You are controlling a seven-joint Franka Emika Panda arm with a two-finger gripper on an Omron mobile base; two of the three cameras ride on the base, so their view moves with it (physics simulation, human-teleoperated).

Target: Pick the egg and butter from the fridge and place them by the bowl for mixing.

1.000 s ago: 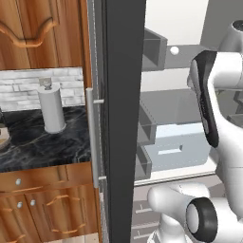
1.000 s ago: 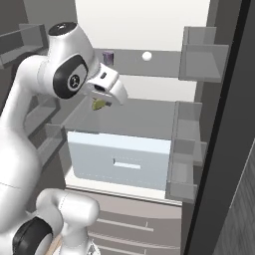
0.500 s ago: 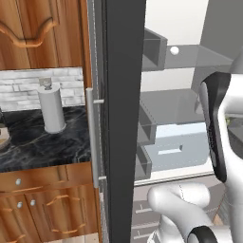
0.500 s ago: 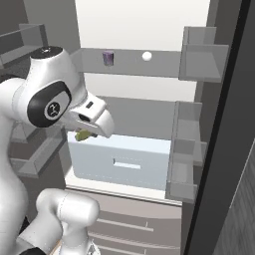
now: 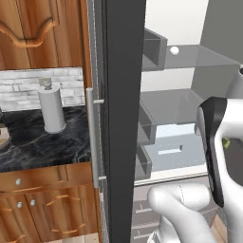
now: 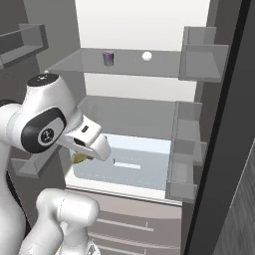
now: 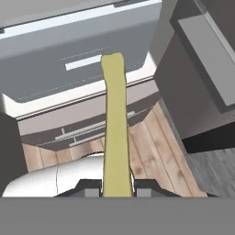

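I hold the butter (image 7: 114, 124) pinched between my gripper (image 7: 117, 187) fingers, jaws closed narrow on its lower end, out in front of the fridge (image 6: 149, 119) and below its middle shelf, level with the pale drawer (image 6: 132, 164). The block reads as light and stiff enough to stand up from the grip without sagging, but I judge it soft-skinned and slippery, so a harder squeeze would dent it and a slack one let it slide; a hold nearer its middle would steady it better. The egg (image 6: 146, 56) sits on the fridge's upper shelf, beside the small dark purplish item (image 6: 108, 58). It looks fragile and round, best taken across its widest part.
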